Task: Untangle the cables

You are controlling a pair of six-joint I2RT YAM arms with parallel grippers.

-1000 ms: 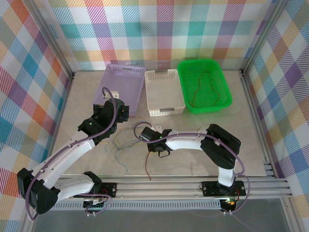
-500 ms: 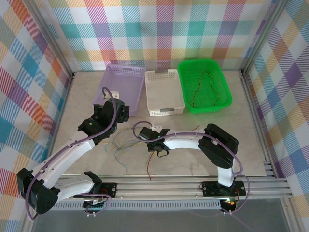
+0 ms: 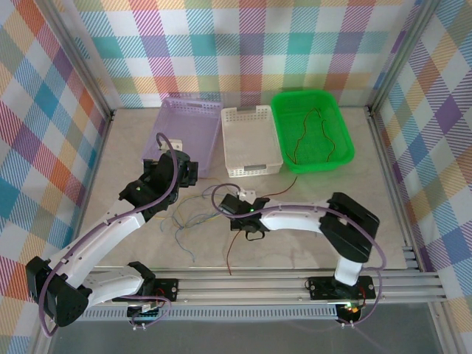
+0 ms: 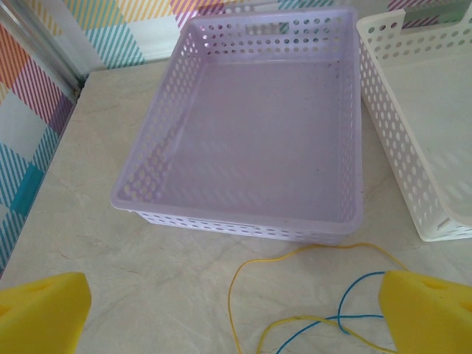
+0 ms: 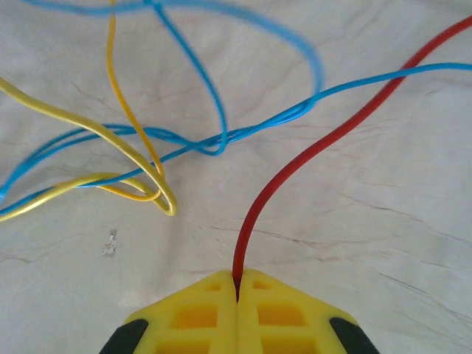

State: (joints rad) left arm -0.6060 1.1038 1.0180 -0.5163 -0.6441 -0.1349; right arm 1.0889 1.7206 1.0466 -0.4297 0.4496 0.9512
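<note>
We have the right gripper (image 5: 237, 284) clenched on the red cable (image 5: 295, 166), so we should pull slowly right off the blue-yellow tangle (image 5: 214, 146); left gripper (image 4: 234, 313) gapes empty.

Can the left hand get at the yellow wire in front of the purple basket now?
Probably yes. The left hand is open, and the yellow wire lies on bare table between its fingers, short of the purple basket; nothing blocks it.

No legible text or labels
</note>
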